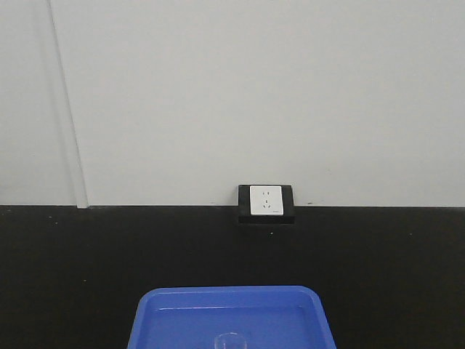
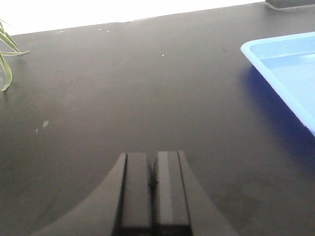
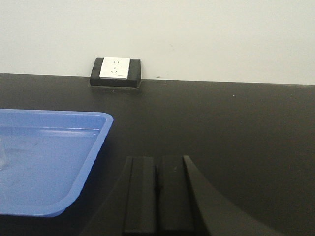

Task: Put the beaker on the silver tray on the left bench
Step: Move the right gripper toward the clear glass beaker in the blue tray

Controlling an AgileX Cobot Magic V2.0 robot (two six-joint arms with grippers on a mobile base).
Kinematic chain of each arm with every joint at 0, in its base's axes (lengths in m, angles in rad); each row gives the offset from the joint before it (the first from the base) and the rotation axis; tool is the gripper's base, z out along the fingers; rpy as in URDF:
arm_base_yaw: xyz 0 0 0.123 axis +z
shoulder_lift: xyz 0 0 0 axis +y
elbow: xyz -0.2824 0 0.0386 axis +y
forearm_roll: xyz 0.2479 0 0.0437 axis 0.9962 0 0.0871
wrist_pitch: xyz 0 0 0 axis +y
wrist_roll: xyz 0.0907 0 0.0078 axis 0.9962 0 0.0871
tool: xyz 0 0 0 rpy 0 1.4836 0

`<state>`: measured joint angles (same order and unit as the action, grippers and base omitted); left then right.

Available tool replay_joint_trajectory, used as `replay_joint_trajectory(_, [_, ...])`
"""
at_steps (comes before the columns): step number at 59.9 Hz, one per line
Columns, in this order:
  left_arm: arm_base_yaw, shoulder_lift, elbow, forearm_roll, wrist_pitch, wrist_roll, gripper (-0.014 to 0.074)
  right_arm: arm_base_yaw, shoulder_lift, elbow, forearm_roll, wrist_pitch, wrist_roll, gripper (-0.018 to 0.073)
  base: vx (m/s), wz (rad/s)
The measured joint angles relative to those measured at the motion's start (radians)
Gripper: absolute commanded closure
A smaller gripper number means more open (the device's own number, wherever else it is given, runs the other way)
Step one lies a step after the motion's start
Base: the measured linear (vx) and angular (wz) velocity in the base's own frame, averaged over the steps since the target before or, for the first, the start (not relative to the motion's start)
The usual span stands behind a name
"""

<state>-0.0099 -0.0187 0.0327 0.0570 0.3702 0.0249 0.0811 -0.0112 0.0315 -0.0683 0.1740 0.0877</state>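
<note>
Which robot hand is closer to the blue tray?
Right, probably. The blue tray lies just left of the right gripper; from the left gripper, it sits farther off to the right.

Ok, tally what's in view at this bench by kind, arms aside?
Blue tray: 1
Clear beaker: 1, in the tray
Socket box: 1
Plant: 1, leaves only at the frame edge
Total: 4

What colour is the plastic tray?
The tray is blue; the right wrist view shows it best.
</note>
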Motion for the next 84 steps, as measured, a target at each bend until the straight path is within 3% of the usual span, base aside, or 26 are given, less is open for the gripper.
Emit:
replay_joint_trajectory(24, [0.0, 0.0, 0.0, 0.0, 0.0, 0.0, 0.0595, 0.0, 0.0, -0.003, 0.017, -0.069, -0.007, 0.0571, 0.0, 0.0])
replay_joint_trajectory(33, [0.0, 0.0, 0.0, 0.0, 0.0, 0.0, 0.0595, 0.0, 0.04, -0.106, 0.014, -0.128, -0.025, 0.0571, 0.0, 0.0])
replay_joint_trajectory(49, [0.0, 0.0, 0.0, 0.0, 0.0, 0.0, 0.0595, 0.0, 0.49, -0.439, -0.007, -0.35, -0.057, 0.0571, 0.0, 0.0])
replay_joint_trajectory(65, [0.0, 0.0, 0.0, 0.0, 0.0, 0.0, 0.0595, 0.0, 0.867, -0.621, -0.003, -0.401, -0.053, 0.0564, 0.0, 0.0])
replay_joint_trajectory(74, [0.0, 0.0, 0.0, 0.0, 0.0, 0.0, 0.0595, 0.0, 0.962, -0.633, -0.003, -0.397, -0.052, 0.0515, 0.0, 0.0])
replay_joint_trajectory(84, [0.0, 0.0, 0.0, 0.0, 0.0, 0.0, 0.0595, 0.0, 0.995, -0.635, -0.003, -0.347, -0.052, 0.0344, 0.0, 0.0])
